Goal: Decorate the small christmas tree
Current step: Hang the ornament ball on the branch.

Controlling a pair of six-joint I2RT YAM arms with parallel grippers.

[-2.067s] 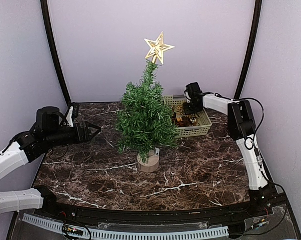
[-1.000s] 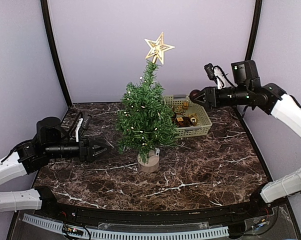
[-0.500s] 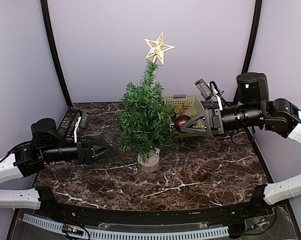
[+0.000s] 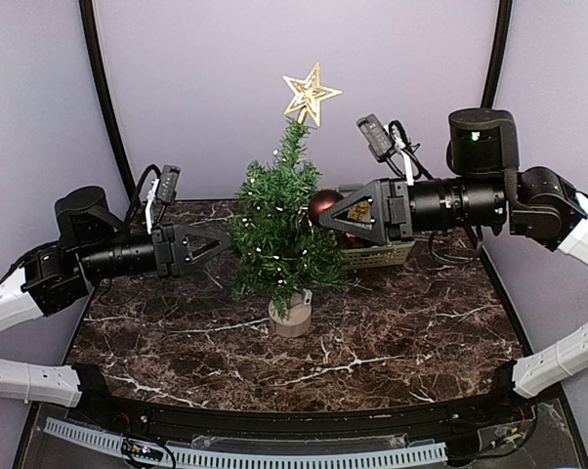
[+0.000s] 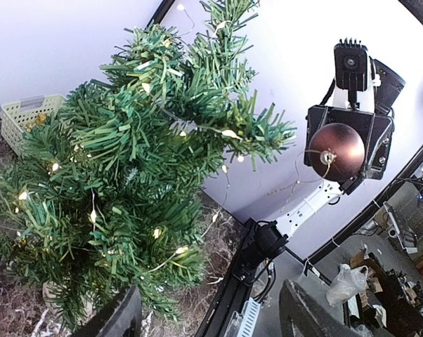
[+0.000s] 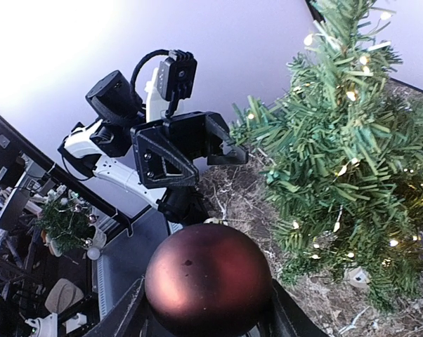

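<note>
Dark brown marble veined in white makes up your desk [image 4: 401,332], closed in by lavender walls at the back and on both sides, with a black pole in each rear corner. The small christmas tree [image 4: 282,234] stands upright a little in front of the middle of the desk, its round tan base [image 4: 291,318] flat on the marble. Your widest free stretch is the bare marble between that base and the near edge. To the right rear, a pale green basket [image 4: 384,256] sits just beside the lower right branches, partly hidden under your right arm.

Your left gripper [image 4: 224,244] hangs level above the desk with its tips just beside the left-hand branches. The left wrist view shows its fingers [image 5: 120,319] spread wide. Your right gripper [image 4: 328,211] comes in level from the other side, pinching a dark red bauble [image 4: 325,204] at the upper right of the tree. From above the bauble overlaps the foliage, but the left wrist view shows a gap of wall between it and the nearest branch tips.

Look at the tree itself: bristly dark green needles, small warm-white lights glowing through the branches, a thin trunk, and a gold openwork star [image 4: 310,95] on the top, well above both grippers.
</note>
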